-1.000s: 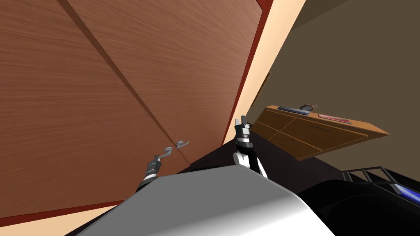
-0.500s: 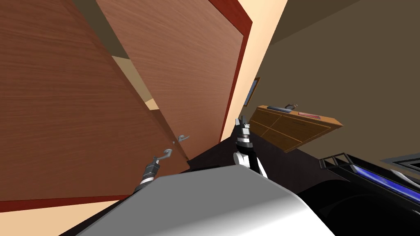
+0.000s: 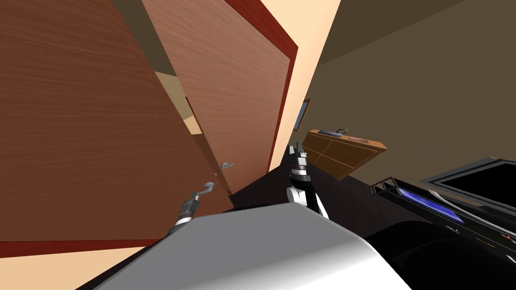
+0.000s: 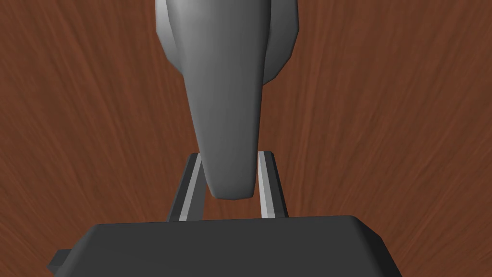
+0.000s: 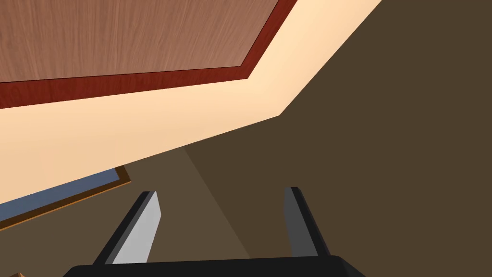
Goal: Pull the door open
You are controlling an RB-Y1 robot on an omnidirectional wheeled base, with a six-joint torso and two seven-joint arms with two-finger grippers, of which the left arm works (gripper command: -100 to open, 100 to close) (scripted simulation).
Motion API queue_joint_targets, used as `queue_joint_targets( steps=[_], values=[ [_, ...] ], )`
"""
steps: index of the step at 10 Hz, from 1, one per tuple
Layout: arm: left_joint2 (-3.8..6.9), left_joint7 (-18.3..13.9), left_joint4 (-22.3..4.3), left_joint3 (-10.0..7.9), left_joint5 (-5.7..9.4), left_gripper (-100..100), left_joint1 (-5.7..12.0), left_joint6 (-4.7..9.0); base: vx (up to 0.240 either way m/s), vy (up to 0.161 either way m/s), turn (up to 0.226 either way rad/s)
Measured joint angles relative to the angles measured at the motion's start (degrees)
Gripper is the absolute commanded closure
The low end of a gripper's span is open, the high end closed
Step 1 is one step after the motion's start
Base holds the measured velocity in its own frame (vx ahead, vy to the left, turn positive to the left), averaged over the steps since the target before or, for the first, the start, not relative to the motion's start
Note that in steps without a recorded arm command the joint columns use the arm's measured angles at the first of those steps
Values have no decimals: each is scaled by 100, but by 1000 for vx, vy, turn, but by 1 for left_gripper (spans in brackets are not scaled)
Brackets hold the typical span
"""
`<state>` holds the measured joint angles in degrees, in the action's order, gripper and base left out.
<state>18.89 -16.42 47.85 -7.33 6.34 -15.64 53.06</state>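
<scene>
Its handle (image 4: 226,96) clamped in the left end effector (image 4: 229,161), the door (image 3: 75,126) is drawn wider than a second ago, opening apparently underway.

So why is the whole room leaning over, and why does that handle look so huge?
Head view: the wide, rolled lens slants the door and the dresser alike. Left wrist view: the camera sits just behind the fingers, so the grey handle they clamp looms large.
</scene>
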Motion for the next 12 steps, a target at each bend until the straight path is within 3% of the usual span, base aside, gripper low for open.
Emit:
queue_joint_targets(
  steps=[1,4,6,8,10,12],
  values=[
    [7,-6,2,-7,4,100,-13,-10,-115,27,-151],
    [138,-122,-44,57,-37,100,-94,197,-187,26,-134],
    [218,-237,-10,150,-88,100,-271,377,-215,3,-114],
    [253,-311,-18,222,-126,100,-384,470,-121,21,-55],
    [311,-392,-138,295,-166,100,-412,654,-158,34,-127],
    [349,-439,-66,329,-185,100,-490,708,-104,19,-93]
  ],
)
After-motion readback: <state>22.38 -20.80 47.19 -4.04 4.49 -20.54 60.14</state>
